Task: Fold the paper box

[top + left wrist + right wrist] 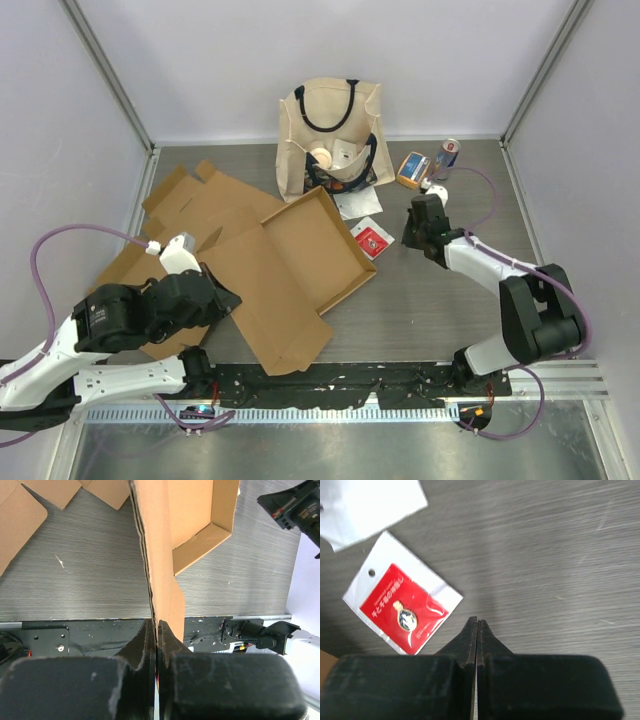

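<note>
The paper box [270, 265] is a brown cardboard blank on the left half of the table, one large panel held up by my left gripper, its right part folded into a shallow tray with raised walls. My left gripper [228, 298] is shut on the box's near-left panel; in the left wrist view that cardboard edge [160, 565] rises straight out of my closed fingers [145, 640]. My right gripper [412, 232] hangs over bare table to the right of the box, shut with nothing between its fingertips [477, 625].
A red-and-white packet [372, 238] [402, 602] lies between the box and my right gripper, white paper [355, 203] behind it. A cloth tote bag [330, 135] stands at the back. A small orange box [412, 169] and a can [445, 157] sit back right.
</note>
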Motion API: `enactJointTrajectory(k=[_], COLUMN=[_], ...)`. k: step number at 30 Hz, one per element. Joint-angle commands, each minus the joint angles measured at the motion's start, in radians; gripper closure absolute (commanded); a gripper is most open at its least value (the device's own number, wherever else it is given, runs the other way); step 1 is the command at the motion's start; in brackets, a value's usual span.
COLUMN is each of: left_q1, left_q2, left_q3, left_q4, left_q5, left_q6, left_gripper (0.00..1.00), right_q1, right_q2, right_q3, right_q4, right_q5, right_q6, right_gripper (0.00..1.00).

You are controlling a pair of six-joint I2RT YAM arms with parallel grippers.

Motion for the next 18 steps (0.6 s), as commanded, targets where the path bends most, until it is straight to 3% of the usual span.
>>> enactJointTrajectory(k=[1,2,3,5,9,15,18], left_q1=[0.001,0.001,0.0,0.0,0.001,0.001,0.001], left_q2=[0.002,0.003,0.005,0.009,0.011,-0.004,-0.003], left_q3=[0.011,0.01,0.007,0.005,-0.001,-0.016,-0.016], left_q4=[-0.084,-0.081,-0.078,-0.076,-0.066,-0.058,-0.066], left_q5=[-0.015,-0.016,-0.015,-0.01,0.005,0.013,0.008], left_q6=[0.034,0.034,0.037,0.041,0.041,0.031,0.03], left_gripper=[1.0,1.0,1.0,1.0,1.0,1.0,1.0], right_q1=[-0.043,-0.043,-0.044,-0.057,-0.101,-0.103,-0.08], right_q2=[-0.062,-0.058,-0.04,0.003,0.172,0.272,0.309], right_q3=[-0.014,-0.011,-0.011,0.013,0.097,0.197,0.267], right_q4=[0.059,0.069,0.077,0.146,0.169,0.139,0.026], right_q5=[-0.115,-0.168,-0.203,-0.288,-0.466,-0.514,-0.535], right_q6=[0.022,0.002,-0.053,-0.103,-0.163,-0.308,-0.385], right_gripper=[0.98,0.61,0.39,0.26,0.22,0.2,0.2])
